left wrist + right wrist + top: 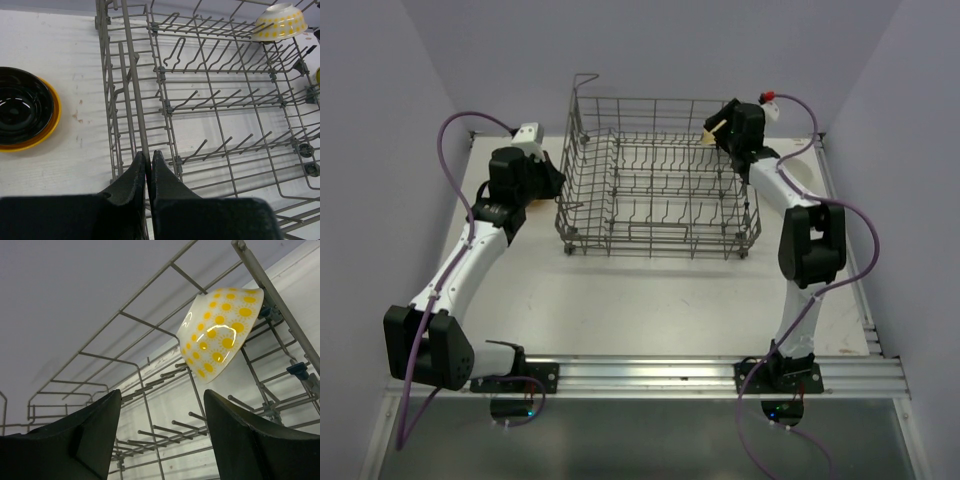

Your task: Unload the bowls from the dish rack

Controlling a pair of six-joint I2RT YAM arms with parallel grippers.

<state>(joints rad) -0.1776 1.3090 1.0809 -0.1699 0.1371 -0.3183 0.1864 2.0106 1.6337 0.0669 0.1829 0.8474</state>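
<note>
- My right claw (162, 395) is wide open and empty; my left claw (148, 157) is shut.
- The spotty bowl (220, 332) leans in the far right corner of the dish rack (660, 225) (smooth, breakable); I'd pinch its rim.

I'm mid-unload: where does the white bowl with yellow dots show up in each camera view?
Top external: the spotted bowl is at the far right corner of the dish rack, mostly hidden.
Left wrist: top right corner.
Right wrist: upper right of centre, just beyond the open right gripper.
Shared landmark: the dish rack's far wire wall.
</note>
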